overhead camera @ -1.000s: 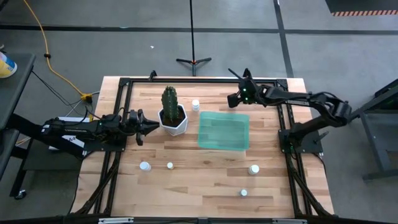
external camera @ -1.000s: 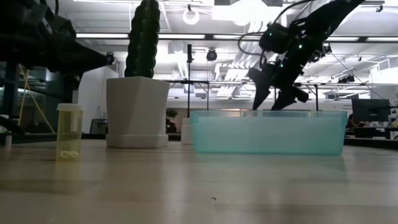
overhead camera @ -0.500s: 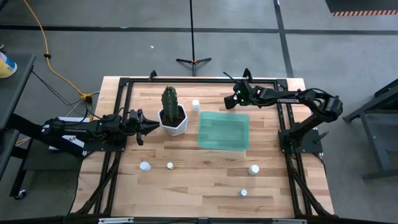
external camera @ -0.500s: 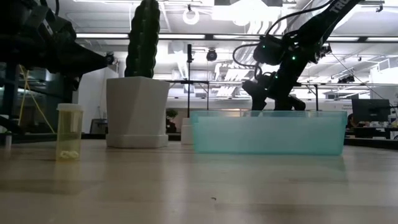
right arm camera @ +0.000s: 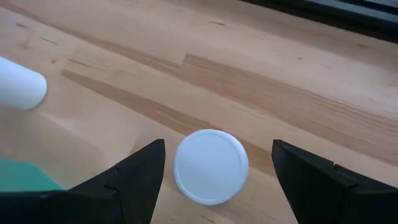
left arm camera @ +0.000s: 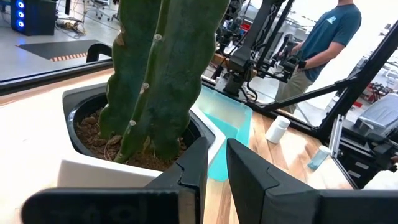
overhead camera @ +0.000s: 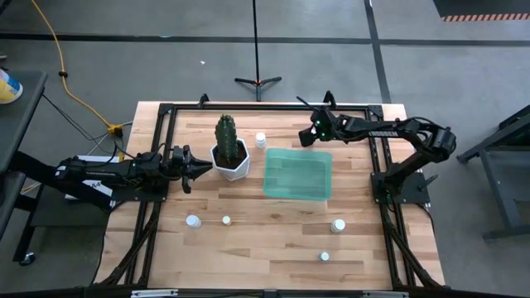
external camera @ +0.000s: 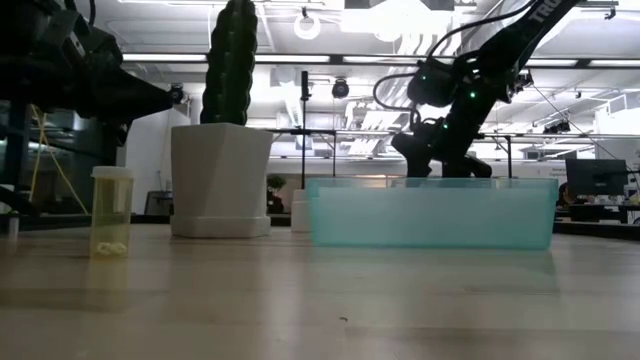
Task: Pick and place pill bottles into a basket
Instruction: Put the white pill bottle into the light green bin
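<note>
- High view: the right end effector (overhead camera: pixel 308 136) hangs over the far part of the wooden surface (overhead camera: pixel 248 240), just beyond the basket's (overhead camera: pixel 298 174) far edge, at about 1 o'clock from the surface's middle.
- Right wrist view: its fingers (right arm camera: pixel 134 180) stand wide apart, holding nothing, with a white bottle cap (right arm camera: pixel 210 166) directly between them on the wood.
- The left end effector (overhead camera: pixel 203 168) sits at 9 o'clock, just beside the white cactus pot (overhead camera: pixel 233 162); its fingers (left arm camera: pixel 196 165) are nearly together with only a narrow gap, gripping nothing.
- Four bottles stand toward the near edge: (overhead camera: pixel 192 221), (overhead camera: pixel 226 220), (overhead camera: pixel 338 225), (overhead camera: pixel 325 257).
- Another bottle (overhead camera: pixel 260 140) stands between pot and basket, farther back.
- The basket looks empty.
</note>
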`<action>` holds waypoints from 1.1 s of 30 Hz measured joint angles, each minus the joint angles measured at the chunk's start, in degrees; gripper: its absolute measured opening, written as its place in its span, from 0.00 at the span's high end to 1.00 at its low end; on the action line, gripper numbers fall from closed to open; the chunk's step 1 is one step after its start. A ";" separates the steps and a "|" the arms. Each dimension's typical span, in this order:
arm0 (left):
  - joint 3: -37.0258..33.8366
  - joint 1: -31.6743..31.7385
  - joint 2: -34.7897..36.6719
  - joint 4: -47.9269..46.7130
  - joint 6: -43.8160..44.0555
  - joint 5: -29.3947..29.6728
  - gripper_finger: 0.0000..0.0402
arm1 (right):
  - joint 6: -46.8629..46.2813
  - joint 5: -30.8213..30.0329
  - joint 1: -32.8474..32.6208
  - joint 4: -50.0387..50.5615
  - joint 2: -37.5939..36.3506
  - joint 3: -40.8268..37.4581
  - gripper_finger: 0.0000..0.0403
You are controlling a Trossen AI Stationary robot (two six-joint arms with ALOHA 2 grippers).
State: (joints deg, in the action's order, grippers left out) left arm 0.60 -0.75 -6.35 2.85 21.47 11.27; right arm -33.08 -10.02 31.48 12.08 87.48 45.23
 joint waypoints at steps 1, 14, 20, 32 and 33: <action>-0.02 0.00 -0.01 0.00 -0.01 0.01 0.76 | 0.04 -0.03 0.00 0.23 0.00 -0.02 0.29; 0.00 0.00 0.00 0.00 -0.02 0.00 0.76 | 0.10 0.10 0.00 1.42 0.00 -0.02 0.39; 0.00 0.00 0.00 0.02 -0.17 0.00 0.76 | 0.13 0.32 0.00 1.42 0.00 -0.02 0.41; 0.00 0.00 -0.02 0.02 -0.15 -0.02 0.76 | 0.10 1.40 0.00 2.30 0.00 -0.02 0.48; -0.01 0.00 -0.01 0.02 -0.15 -0.02 0.76 | 0.10 1.39 -0.02 2.32 0.00 -0.02 0.48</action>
State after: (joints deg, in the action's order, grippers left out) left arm 0.59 -0.75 -6.36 2.87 21.32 11.25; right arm -32.97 -8.62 31.47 14.39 87.48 45.21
